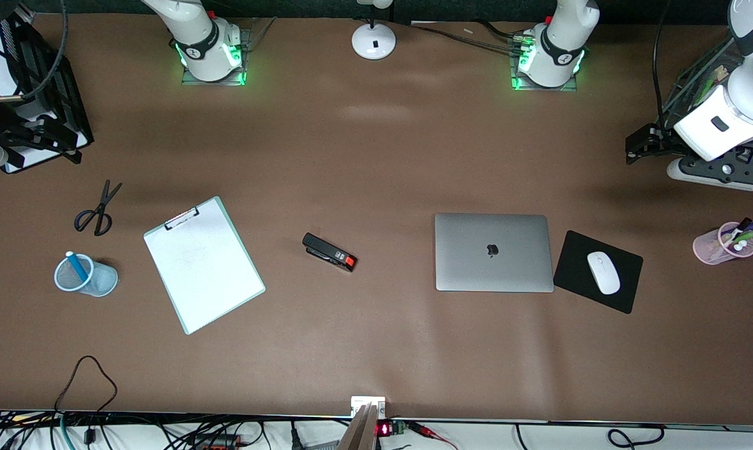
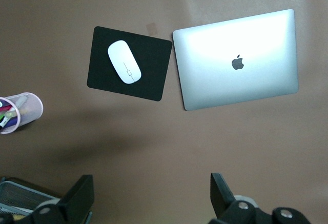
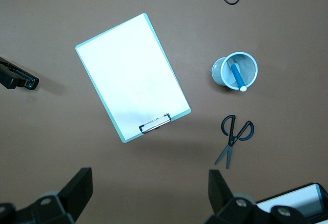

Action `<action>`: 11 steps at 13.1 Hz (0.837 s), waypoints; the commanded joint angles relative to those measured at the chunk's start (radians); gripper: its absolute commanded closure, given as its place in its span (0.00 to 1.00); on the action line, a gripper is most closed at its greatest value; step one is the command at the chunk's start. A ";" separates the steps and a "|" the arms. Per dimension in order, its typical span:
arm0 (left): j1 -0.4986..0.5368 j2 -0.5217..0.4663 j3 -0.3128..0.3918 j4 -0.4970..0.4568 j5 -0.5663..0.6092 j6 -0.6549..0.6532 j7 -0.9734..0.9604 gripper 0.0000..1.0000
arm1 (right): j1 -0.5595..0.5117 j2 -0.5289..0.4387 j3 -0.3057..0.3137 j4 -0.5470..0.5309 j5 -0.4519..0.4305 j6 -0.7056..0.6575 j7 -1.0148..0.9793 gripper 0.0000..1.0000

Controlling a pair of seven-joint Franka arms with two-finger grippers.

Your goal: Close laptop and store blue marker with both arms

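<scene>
The silver-grey laptop (image 1: 492,252) (image 2: 238,60) lies shut on the brown table, lid down and logo up, toward the left arm's end. The blue marker (image 1: 76,265) (image 3: 237,75) stands inside a light-blue mesh cup (image 1: 101,281) (image 3: 220,71) toward the right arm's end. My left gripper (image 1: 640,145) (image 2: 152,185) hangs open and empty above bare table at its end, well away from the laptop. High over bare table near the scissors, my right gripper (image 3: 151,183) is open and holds nothing. Both arms wait at the table's ends.
A clipboard (image 1: 202,264) with white paper, dark-handled scissors (image 1: 96,212) and a black stapler (image 1: 329,252) lie mid-table. Beside the laptop, a white mouse (image 1: 603,272) rests on a black pad (image 1: 570,269). A pink cup (image 1: 710,249) holds pens. A white lamp base (image 1: 374,41) stands between the arm bases.
</scene>
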State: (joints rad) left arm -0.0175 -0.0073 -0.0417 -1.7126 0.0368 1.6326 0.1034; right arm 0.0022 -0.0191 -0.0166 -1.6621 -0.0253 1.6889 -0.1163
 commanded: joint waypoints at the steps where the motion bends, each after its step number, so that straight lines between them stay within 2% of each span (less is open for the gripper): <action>1: 0.004 0.012 0.003 0.028 0.002 0.004 0.022 0.00 | -0.010 -0.015 0.010 -0.012 -0.002 -0.006 0.012 0.00; 6: 0.017 0.024 0.009 0.025 0.000 0.039 0.024 0.00 | -0.013 -0.013 0.012 -0.010 0.013 -0.047 0.102 0.00; 11: 0.019 0.021 0.011 0.021 -0.003 0.039 0.022 0.00 | -0.004 -0.016 0.018 -0.005 0.016 -0.048 0.110 0.00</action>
State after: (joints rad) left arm -0.0011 0.0044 -0.0343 -1.7113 0.0368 1.6727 0.1046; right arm 0.0026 -0.0192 -0.0085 -1.6622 -0.0236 1.6513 -0.0255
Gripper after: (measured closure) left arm 0.000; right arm 0.000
